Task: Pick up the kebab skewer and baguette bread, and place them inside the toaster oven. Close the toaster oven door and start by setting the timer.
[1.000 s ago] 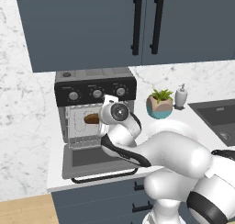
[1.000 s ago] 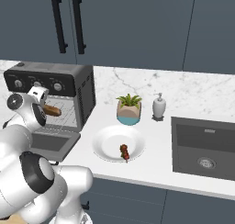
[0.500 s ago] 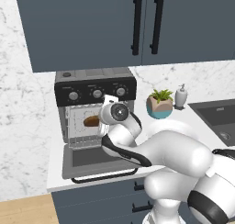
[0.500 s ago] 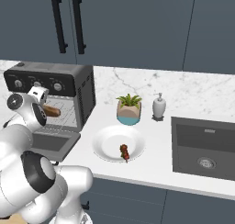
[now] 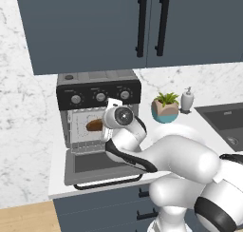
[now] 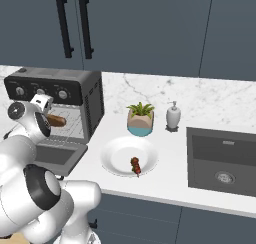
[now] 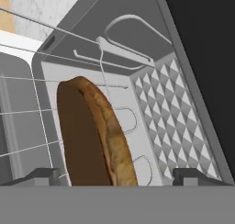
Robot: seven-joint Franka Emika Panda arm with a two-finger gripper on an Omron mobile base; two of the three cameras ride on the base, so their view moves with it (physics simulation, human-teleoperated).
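The toaster oven (image 5: pixel 97 83) (image 6: pixel 55 80) stands at the counter's left end with its door (image 5: pixel 102 167) (image 6: pixel 55 155) dropped flat. The brown baguette bread (image 5: pixel 94 125) (image 6: pixel 56 121) (image 7: pixel 92 136) lies on the wire rack inside. My gripper (image 7: pixel 118 175) reaches into the cavity and is open. Its fingertips (image 7: pixel 43 175) stand either side of the loaf's near end, with a gap on each side. The kebab skewer (image 6: pixel 135 165) lies on the white plate (image 6: pixel 117 155), right of the oven.
A potted plant (image 6: pixel 140 119) and a soap dispenser (image 6: pixel 173 115) stand behind the plate. A dark sink (image 6: pixel 222 160) is set in the counter at the right. Upper cabinets (image 5: pixel 142 26) hang above the oven. The open door stops just short of the counter's front edge.
The gripper has opened from shut and let go of the baguette, which stays on the rack. The arm has barely moved.
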